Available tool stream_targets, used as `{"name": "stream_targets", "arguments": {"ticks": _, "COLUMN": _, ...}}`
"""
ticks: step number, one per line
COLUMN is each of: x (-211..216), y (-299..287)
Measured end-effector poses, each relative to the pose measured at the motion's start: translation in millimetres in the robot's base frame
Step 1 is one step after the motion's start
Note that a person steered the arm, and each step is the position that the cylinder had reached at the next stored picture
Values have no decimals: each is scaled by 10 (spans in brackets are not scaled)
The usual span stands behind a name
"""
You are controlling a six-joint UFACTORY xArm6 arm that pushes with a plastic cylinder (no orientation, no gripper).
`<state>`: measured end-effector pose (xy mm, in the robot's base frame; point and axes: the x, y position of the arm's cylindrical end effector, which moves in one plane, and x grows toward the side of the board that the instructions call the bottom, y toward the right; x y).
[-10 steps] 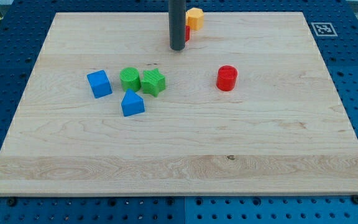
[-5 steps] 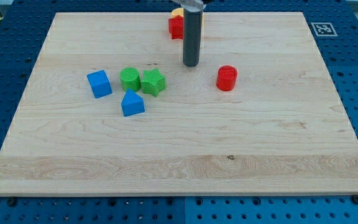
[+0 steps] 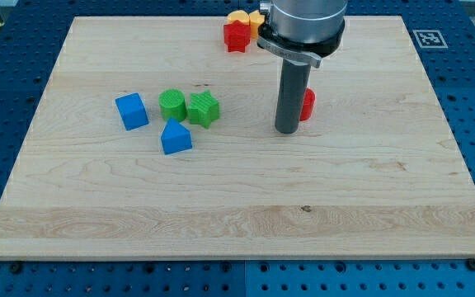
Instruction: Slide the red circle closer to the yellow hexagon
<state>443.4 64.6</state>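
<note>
Standing on the wooden board (image 3: 369,198), my tip (image 3: 286,130) is resting just to the view's left of the red circle (image 3: 308,104), whose left part the rod is hiding; the arm carries no gripper, only this rod. Lying well apart from it at the view's top edge is the yellow hexagon (image 3: 237,16), partly covered, touching a red star-like block (image 3: 236,35). Sitting at the view's left are a blue cube (image 3: 131,111), a green cylinder (image 3: 171,106), a green star (image 3: 204,108) and a blue pointed block (image 3: 176,138).
</note>
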Motion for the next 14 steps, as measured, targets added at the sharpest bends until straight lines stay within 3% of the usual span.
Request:
{"name": "stream_targets", "arguments": {"ticks": 3, "x": -310, "y": -17}}
{"name": "stream_targets", "arguments": {"ticks": 5, "x": -46, "y": 83}}
{"name": "stream_targets", "arguments": {"ticks": 6, "x": -140, "y": 144}}
{"name": "stream_targets", "arguments": {"ticks": 9, "x": -1110, "y": 157}}
{"name": "stream_targets", "arguments": {"ticks": 10, "x": -1059, "y": 245}}
{"name": "stream_targets", "arguments": {"ticks": 12, "x": -426, "y": 725}}
{"name": "stream_targets", "arguments": {"ticks": 14, "x": -428, "y": 1296}}
